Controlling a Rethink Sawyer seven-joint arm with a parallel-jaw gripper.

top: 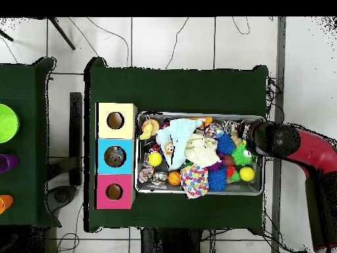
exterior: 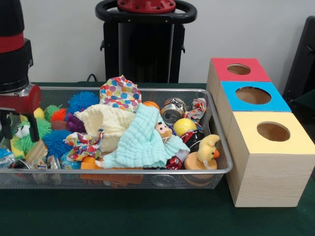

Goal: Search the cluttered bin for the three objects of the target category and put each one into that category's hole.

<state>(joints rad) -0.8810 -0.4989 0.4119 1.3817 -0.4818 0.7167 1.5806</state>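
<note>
**Still searching: tool hangs over one end of the cluttered bin**

Plainly the target category is not stated, so which three things count cannot be told. The candidates all lie in the wire bin (exterior: 219,147): a mint cloth (exterior: 142,142) and a cream cloth (exterior: 110,125) heaped in the middle, a spotted cloth (exterior: 119,92) behind them, spiky balls in blue (exterior: 81,101) and green, a tin can (exterior: 172,113), a yellow ball (exterior: 184,126) and a duck toy (exterior: 206,150) at the end nearest the boxes.

Beside that end stand three boxes touching in a row, each with a round hole in its top: red (exterior: 238,70), blue (exterior: 253,96), yellow (exterior: 273,132). In the overhead view something sits inside the blue box's hole.

The tool (exterior: 19,129) hangs at the opposite end of the bin, its two dark fingers apart and holding nothing, just above the green spiky toys.

To do this step well, I would judge it best to pick an item lying free on top, come straight down on it, and avoid the cloths, which drape over neighbours and would likely drag them along. All is set on the green bench (exterior: 147,216).
</note>
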